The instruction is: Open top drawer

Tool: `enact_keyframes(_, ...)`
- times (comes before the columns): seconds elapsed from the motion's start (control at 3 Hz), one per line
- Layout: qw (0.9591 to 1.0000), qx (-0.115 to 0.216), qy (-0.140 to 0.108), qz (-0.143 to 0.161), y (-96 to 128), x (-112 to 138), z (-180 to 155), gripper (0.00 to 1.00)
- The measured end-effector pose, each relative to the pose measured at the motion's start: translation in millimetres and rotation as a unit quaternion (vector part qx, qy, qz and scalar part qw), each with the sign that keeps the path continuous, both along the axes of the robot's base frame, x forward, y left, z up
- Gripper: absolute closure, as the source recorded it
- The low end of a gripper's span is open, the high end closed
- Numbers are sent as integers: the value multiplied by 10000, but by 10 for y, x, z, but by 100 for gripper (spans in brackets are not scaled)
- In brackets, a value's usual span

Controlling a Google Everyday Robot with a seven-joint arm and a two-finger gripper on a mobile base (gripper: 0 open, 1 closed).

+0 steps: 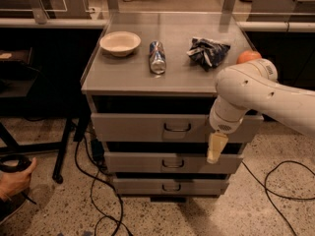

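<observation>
At the far left a person's hand (15, 180) is resting low near the floor. On the grey cabinet top (123, 75) a cream bowl (120, 43) is sitting at the back left, a drink can (157, 57) is lying on its side just right of it, then a crumpled dark snack bag (207, 52), and an orange (248, 56) is peeking out behind the white robot arm (261, 90). The top drawer (133, 127) is sitting directly under the cabinet top, highest of 3 grey fronts, with its wire handle (177, 127) at centre. The gripper (216, 148) is hanging just right of that handle, apart from it, over the drawer's lower right edge (open or closed cannot be told).
</observation>
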State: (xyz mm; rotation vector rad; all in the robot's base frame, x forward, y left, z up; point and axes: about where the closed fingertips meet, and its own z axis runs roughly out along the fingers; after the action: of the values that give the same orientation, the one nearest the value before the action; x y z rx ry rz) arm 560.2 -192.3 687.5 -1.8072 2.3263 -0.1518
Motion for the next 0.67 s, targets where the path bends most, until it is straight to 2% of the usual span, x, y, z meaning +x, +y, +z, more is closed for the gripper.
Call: enact_keyframes(0.67, 9999, -19, 121, 119, 64, 124, -349, 0)
